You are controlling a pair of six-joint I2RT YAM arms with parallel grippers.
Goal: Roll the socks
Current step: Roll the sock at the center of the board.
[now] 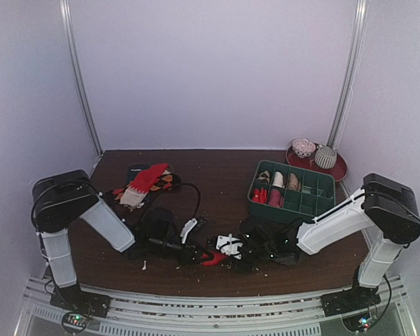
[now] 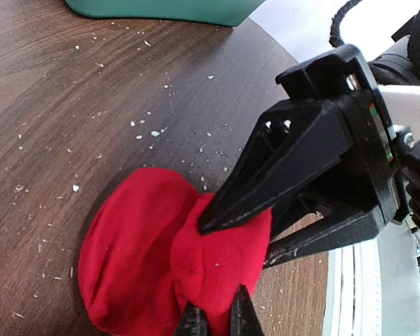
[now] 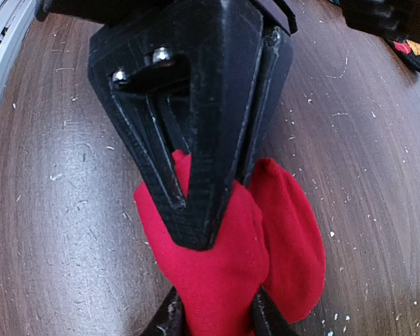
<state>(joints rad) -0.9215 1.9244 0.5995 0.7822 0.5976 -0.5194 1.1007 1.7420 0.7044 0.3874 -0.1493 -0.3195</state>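
Soft red knit sock (image 2: pixel 126 266), scuffed matt wood-grain table (image 2: pixel 70 105)

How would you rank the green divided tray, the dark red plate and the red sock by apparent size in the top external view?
1. green divided tray
2. dark red plate, though it sits farther back
3. red sock, partly covered

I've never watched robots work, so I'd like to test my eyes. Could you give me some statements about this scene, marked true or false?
1. The left gripper and the right gripper are both closed on the red sock. True.
2. The red sock lies inside the green tray. False: it sits on the wooden table, in front of the tray.
3. The red plate at the back right is bare. False: two round bundles sit on it.
4. A pile of socks lies at the table's back left. True.
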